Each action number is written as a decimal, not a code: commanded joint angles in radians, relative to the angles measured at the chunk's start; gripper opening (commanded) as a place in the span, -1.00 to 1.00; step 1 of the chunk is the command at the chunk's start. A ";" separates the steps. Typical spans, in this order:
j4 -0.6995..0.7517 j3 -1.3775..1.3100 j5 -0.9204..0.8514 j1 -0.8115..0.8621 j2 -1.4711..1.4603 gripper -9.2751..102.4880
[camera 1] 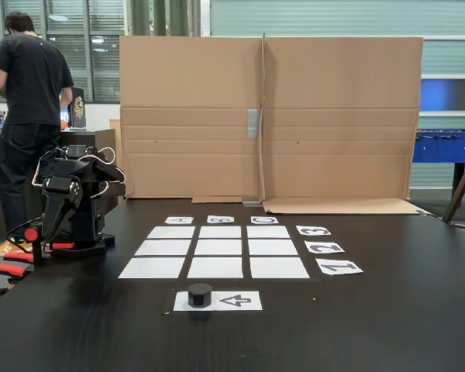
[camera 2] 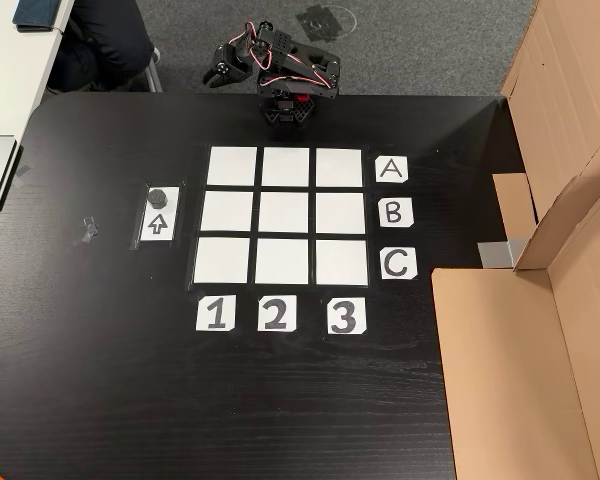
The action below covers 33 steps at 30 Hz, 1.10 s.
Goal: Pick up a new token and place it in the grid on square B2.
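Token (camera 2: 159, 196) on arrow sheet (camera 2: 158, 224), well apart from folded arm. Fingers (camera 2: 218, 76) empty; open or closed, hard to tell. Reach over, open wide, drop straight down, squeeze gently.

My arm (camera 1: 74, 198) sits folded over its base, links tucked close and the upper joints hunched forward, in both fixed views. White cables loop over its top. In the downward-looking fixed view, my gripper (camera 2: 218, 77) hangs on the image-left side of the arm, pointing down and left, its two dark fingers slightly apart with nothing between them. It touches nothing.
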 commanded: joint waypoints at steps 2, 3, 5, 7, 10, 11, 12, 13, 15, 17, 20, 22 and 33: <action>0.005 -0.006 -0.015 -0.014 -0.003 -0.63; 0.005 -0.006 -0.015 -0.014 -0.003 -0.63; 0.005 -0.006 -0.015 -0.014 -0.003 -0.63; 0.005 -0.006 -0.015 -0.014 -0.003 -0.63; 0.005 -0.006 -0.015 -0.014 -0.003 -0.63; 0.005 -0.006 -0.015 -0.014 -0.003 -0.63; 0.005 -0.006 -0.015 -0.014 -0.003 -0.63; 0.005 -0.006 -0.015 -0.014 -0.003 -0.63; 0.005 -0.008 -0.015 -0.014 -0.003 -0.63; 0.005 -0.014 -0.015 -0.014 -0.003 -0.63; 0.008 -0.031 -0.014 -0.014 -0.003 -0.63; 0.017 -0.054 -0.012 -0.017 -0.003 -0.63; 0.110 -0.195 -0.003 -0.032 -0.008 -0.65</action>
